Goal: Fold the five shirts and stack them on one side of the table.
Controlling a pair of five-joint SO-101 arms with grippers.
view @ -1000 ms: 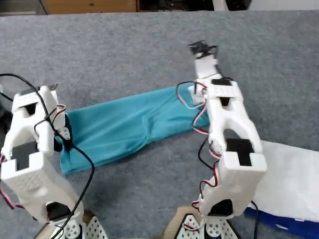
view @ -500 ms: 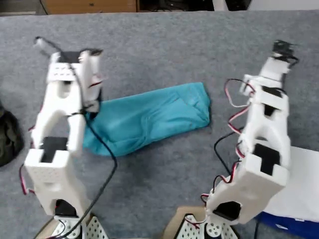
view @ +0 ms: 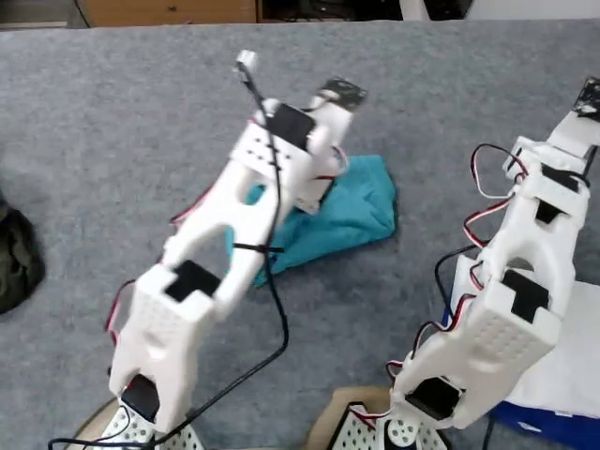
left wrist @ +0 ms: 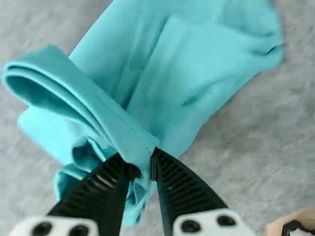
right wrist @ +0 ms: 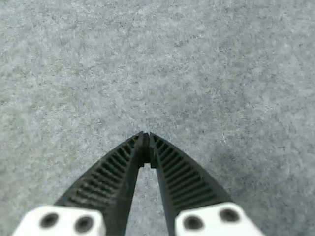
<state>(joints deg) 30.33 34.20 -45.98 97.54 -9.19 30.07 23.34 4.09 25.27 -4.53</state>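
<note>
A teal shirt [view: 352, 211] lies near the middle of the grey table, folded over on itself. My left gripper [left wrist: 140, 164] is shut on a folded edge of the teal shirt [left wrist: 197, 64], holding that edge lifted above the rest of the cloth. In the high view the left arm [view: 272, 169] stretches across the shirt and hides its near-left part. My right gripper [right wrist: 146, 142] is shut with nothing in it, over bare grey carpet at the table's right side, where the right arm [view: 539, 225] stands.
A white shirt [view: 562, 366] lies at the front right with a blue garment [view: 534, 417] under its edge. A dark object [view: 17, 262] sits at the left edge. A wooden cabinet [view: 169, 9] stands beyond the far edge.
My left arm has swept rightward across the table carrying the shirt's left end over onto its right half. My right arm has swung away from the shirt to the right edge.
</note>
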